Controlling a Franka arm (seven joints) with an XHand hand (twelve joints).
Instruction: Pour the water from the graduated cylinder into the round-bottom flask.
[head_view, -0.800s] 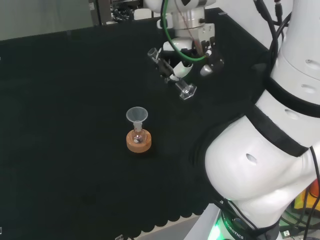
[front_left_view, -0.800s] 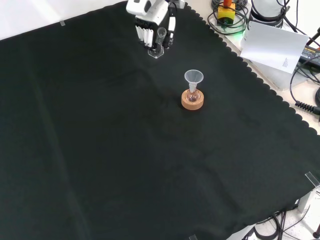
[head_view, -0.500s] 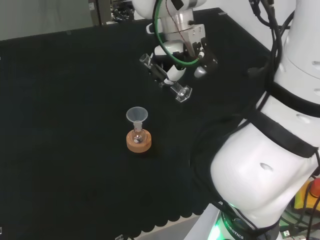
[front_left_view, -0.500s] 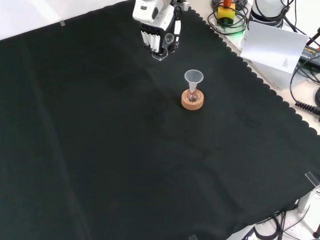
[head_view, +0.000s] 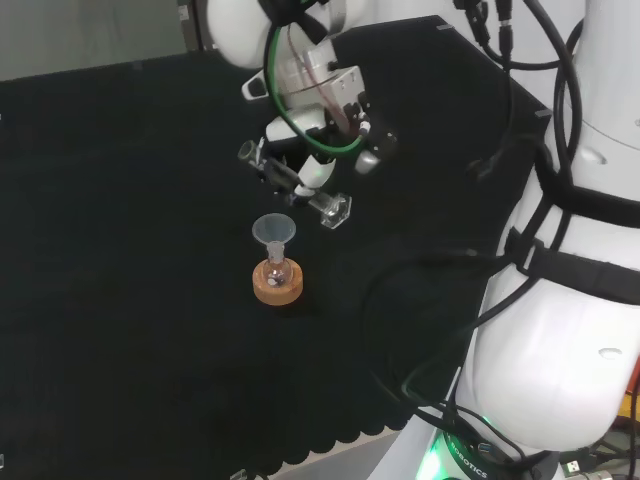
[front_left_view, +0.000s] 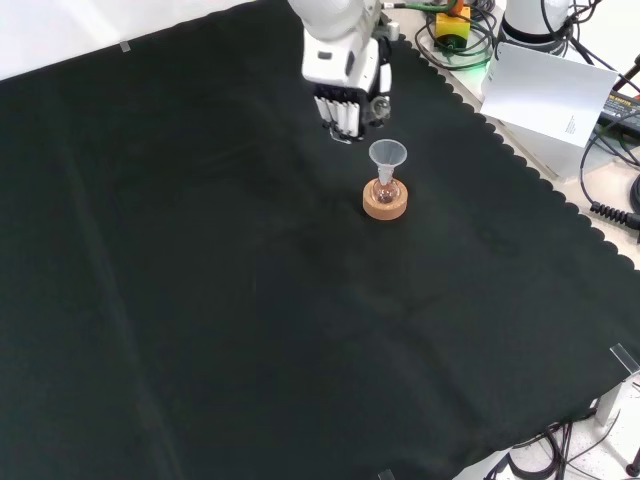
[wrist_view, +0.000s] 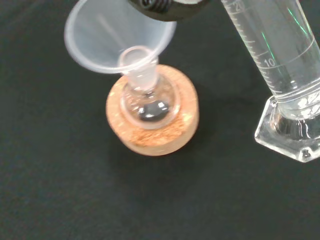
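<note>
Looking over the arm in the head view: hand (head_view: 318, 150) raised above the black-clothed worktop (head_view: 120, 300), fingers (head_view: 300, 178) curled round a clear graduated cylinder (head_view: 295, 187), clamped on its tube. Cylinder tilted, hexagonal foot low and to the right of the fingers, open mouth up and to their left. Just below the fingers, a translucent funnel (head_view: 273, 232) seated in the neck of a small round-bottom flask (head_view: 276, 268), itself set in a cork ring (head_view: 277, 284) on the cloth; funnel near the cylinder but apart from it. Switching to the front view: hand (front_left_view: 345, 75) reaching in from the top, white fingers (front_left_view: 338, 112) pointing down with the cylinder's foot peeking out beneath them. Funnel (front_left_view: 387, 154) just right of and below the fingertips, flask (front_left_view: 386, 190) and cork ring (front_left_view: 385, 204) under it. Closing in through the wrist view: cylinder (wrist_view: 280, 65) with printed graduations and its foot clear of the cloth, beside the funnel (wrist_view: 116, 37), flask (wrist_view: 149, 102) and cork ring (wrist_view: 152, 122). Cannot tell how much liquid sits in the cylinder.
</note>
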